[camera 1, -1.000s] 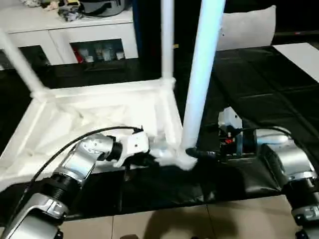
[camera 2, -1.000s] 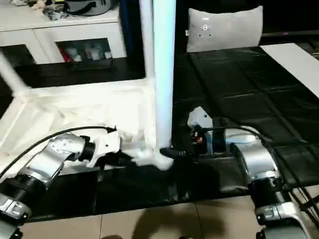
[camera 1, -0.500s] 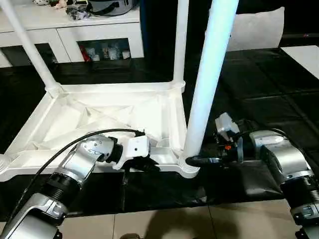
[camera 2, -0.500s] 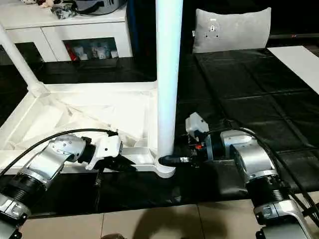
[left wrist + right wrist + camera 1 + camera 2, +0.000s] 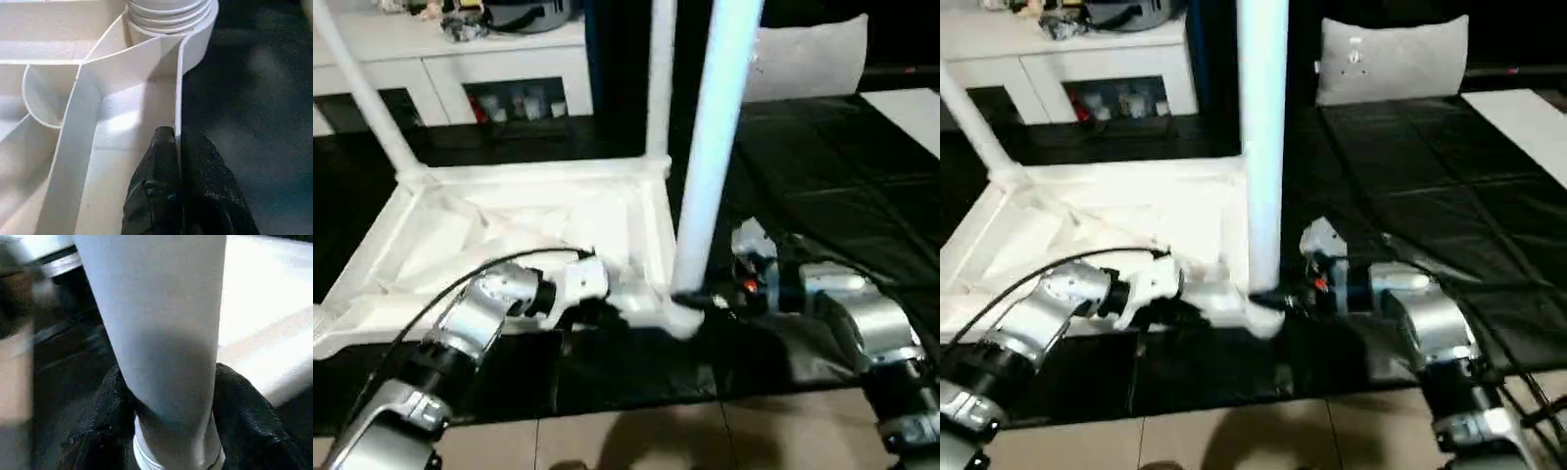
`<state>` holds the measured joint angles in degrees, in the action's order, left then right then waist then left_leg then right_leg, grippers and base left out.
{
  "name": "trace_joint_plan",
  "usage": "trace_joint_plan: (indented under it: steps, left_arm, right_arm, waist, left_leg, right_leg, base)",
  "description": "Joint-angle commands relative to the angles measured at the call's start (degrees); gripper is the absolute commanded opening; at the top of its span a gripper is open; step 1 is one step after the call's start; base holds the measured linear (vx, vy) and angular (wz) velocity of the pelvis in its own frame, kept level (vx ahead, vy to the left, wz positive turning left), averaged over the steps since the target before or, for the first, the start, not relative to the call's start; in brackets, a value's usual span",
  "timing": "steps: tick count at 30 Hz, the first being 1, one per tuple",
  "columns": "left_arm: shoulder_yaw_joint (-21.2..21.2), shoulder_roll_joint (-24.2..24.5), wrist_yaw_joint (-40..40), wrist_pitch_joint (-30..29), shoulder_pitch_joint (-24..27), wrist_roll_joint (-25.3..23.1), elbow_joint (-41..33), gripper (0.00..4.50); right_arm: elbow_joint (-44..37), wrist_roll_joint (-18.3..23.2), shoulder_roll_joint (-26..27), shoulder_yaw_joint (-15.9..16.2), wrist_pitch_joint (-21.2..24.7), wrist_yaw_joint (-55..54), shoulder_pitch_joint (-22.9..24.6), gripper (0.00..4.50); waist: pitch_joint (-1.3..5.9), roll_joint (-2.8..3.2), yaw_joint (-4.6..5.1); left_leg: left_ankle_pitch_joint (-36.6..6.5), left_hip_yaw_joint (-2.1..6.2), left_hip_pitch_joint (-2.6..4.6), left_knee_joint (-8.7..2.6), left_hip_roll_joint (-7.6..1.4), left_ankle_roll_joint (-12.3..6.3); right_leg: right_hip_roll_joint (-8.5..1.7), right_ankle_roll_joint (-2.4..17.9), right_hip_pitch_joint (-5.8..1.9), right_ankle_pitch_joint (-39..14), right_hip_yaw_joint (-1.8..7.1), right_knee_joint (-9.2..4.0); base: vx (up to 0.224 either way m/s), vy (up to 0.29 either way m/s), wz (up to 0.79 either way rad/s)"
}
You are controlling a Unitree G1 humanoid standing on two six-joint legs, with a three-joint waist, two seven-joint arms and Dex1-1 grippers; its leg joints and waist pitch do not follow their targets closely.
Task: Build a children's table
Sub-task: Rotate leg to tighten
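The left hand is clamped on the near rim of the tabletop, one finger on each side of the thin wall. The right hand has its fingers around the base of the near leg, just above the corner socket. The tabletop lies upside down on the black-covered table, ribs showing, with legs standing in three of its corners. A grey cushion stands behind
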<state>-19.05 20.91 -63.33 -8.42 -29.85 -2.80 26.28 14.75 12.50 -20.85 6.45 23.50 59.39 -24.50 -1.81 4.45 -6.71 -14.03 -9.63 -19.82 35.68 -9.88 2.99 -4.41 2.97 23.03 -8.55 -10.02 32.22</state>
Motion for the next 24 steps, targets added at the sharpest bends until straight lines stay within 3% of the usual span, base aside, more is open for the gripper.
trace_joint_plan:
  steps: [1, 4, 5, 7, 9, 10, 12, 13, 16, 20, 24]
  left_arm:
    - [0.0, -6.6, 9.0, -3.3, -3.2, 0.0, -0.6, 0.00]
    - [0.8, -9.4, 13.6, -4.9, -4.6, -0.5, 0.9, 0.00]
    - [1.1, -11.0, 16.4, -5.5, -5.4, -1.1, 2.0, 0.00]
    - [1.2, -13.8, 21.0, -6.4, -6.6, -2.3, 3.5, 0.00]
    - [1.1, -15.5, 23.5, -7.6, -7.2, -3.7, 3.7, 0.00]
    - [1.0, -15.5, 23.5, -7.6, -7.2, -3.8, 3.7, 0.00]
    - [0.9, -15.6, 23.7, -7.8, -7.2, -4.5, 3.6, 0.00]
    - [1.1, -15.4, 23.8, -8.1, -7.1, -4.8, 3.6, 0.00]
    - [1.3, -13.9, 23.6, -7.5, -6.4, -4.8, 3.7, 0.00]
    - [1.2, -12.5, 22.1, -5.4, -5.8, -4.6, 3.9, 0.00]
    - [1.3, -9.0, 17.4, -1.0, -4.4, -4.1, 4.1, 0.00]
  right_arm:
    - [1.6, -1.9, 6.9, 2.0, 4.4, -10.7, -1.2, 1.95]
    - [3.5, -3.3, 9.7, 1.1, 5.3, -16.6, -1.8, 1.95]
    - [5.2, -4.6, 11.3, 0.5, 5.0, -20.9, -2.5, 1.94]
    - [8.1, -6.1, 14.4, -0.7, 4.8, -28.4, -3.8, 1.94]
    - [9.4, -5.5, 17.6, -3.0, 5.5, -33.9, -5.1, 1.94]
    - [9.4, -5.5, 17.7, -3.1, 5.5, -34.2, -5.2, 1.94]
    - [9.6, -6.1, 18.7, -3.8, 4.7, -35.5, -5.7, 1.94]
    - [9.5, -6.9, 18.6, -3.5, 3.7, -35.1, -5.7, 2.49]
    - [7.7, -6.6, 17.0, -2.4, 0.1, -31.1, -4.4, 2.69]
    - [5.9, -5.5, 15.9, -3.0, -0.9, -29.2, -3.2, 3.07]
    - [2.7, -4.0, 10.3, -3.2, -0.7, -22.6, -0.3, 3.53]
  waist:
    - [3.34, -0.74, 0.84]
    - [3.27, -0.45, 2.13]
    - [3.39, -0.48, 2.37]
    - [3.29, -0.10, 3.09]
    - [3.35, -0.29, 3.70]
    - [3.39, 0.03, 3.75]
    - [3.49, 0.05, 4.04]
    - [3.51, 0.12, 4.16]
    - [3.52, 0.17, 4.34]
    - [3.66, 0.13, 4.22]
    - [3.98, 0.17, 3.69]
  left_leg:
    - [-4.0, 1.36, -0.30, -4.22, -2.93, -2.53]
    - [-5.7, 1.34, 0.19, -4.07, -2.62, -2.40]
    - [-5.6, 1.54, -0.09, -4.14, -2.75, -2.86]
    - [-6.2, 1.52, 0.09, -4.09, -2.67, -2.76]
    - [-6.1, 1.59, -0.13, -4.07, -2.51, -3.34]
    - [-6.1, 1.65, -0.10, -4.06, -2.48, -3.50]
    - [-5.7, 1.76, -0.35, -4.12, -2.63, -4.06]
    - [-5.7, 1.85, -0.39, -4.16, -2.76, -4.18]
    - [-6.0, 1.87, -0.46, -4.16, -2.92, -4.58]
    - [-4.7, 1.94, -0.57, -4.12, -3.05, -5.58]
    - [-1.3, 1.98, -0.83, -3.90, -3.28, -7.03]
  right_leg:
    - [-5.16, -1.0, -3.80, -26.3, 3.13, -5.39]
    - [-4.91, -2.1, -3.50, -28.1, 2.65, -6.31]
    - [-5.03, -2.5, -3.84, -27.1, 2.67, -6.12]
    - [-4.89, -2.2, -3.52, -26.9, 2.57, -6.37]
    - [-5.03, -2.3, -3.75, -26.5, 2.55, -6.34]
    - [-5.06, -2.3, -3.78, -26.3, 2.56, -6.33]
    - [-5.09, -1.9, -3.85, -24.6, 2.77, -6.04]
    - [-5.11, -1.6, -3.90, -23.7, 2.82, -5.86]
    - [-5.27, -0.9, -3.96, -22.7, 3.02, -5.65]
    - [-5.34, 0.2, -4.07, -20.5, 3.34, -5.12]
    - [-5.45, 1.5, -4.23, -16.0, 3.69, -4.17]
  base:
    - [0.000, 0.000, 0.00]
    - [0.000, 0.000, 0.00]
    - [0.000, 0.000, 0.00]
    - [0.000, 0.000, 0.00]
    - [0.000, 0.000, 0.00]
    - [0.000, 0.000, 0.00]
    - [0.000, 0.000, 0.00]
    - [0.000, 0.000, 0.00]
    - [0.000, 0.000, 0.00]
    - [0.000, 0.000, 0.00]
    - [0.000, 0.000, 0.00]
